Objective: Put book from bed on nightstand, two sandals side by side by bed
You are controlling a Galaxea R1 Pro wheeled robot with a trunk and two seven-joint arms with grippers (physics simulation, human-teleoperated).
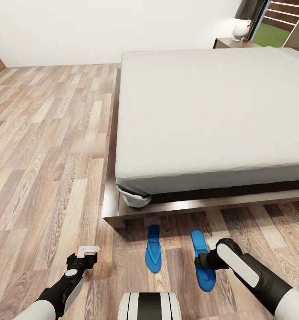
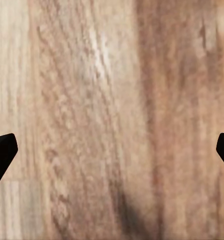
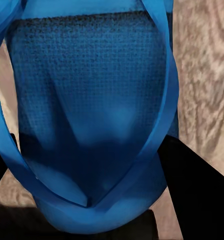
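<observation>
Two bright blue sandals lie on the wood floor just in front of the bed's (image 1: 212, 111) long near side. The left sandal (image 1: 153, 254) lies free. My right gripper (image 1: 204, 260) is down on the right sandal (image 1: 197, 242), and in the right wrist view its black fingers (image 3: 197, 190) press both sides of that sandal (image 3: 92, 100). My left gripper (image 1: 88, 252) hangs open over bare floor, left of the sandals, with its fingertips (image 2: 2, 155) wide apart. A dark nightstand (image 1: 225, 43) stands at the bed's far corner. The book is out of view.
The bed's dark wooden frame (image 1: 176, 206) juts out low just beyond the sandals. A white lamp (image 1: 240, 30) sits on the nightstand. Open plank floor (image 1: 47, 146) stretches to the left of the bed. My own trunk (image 1: 149, 306) shows at the bottom edge.
</observation>
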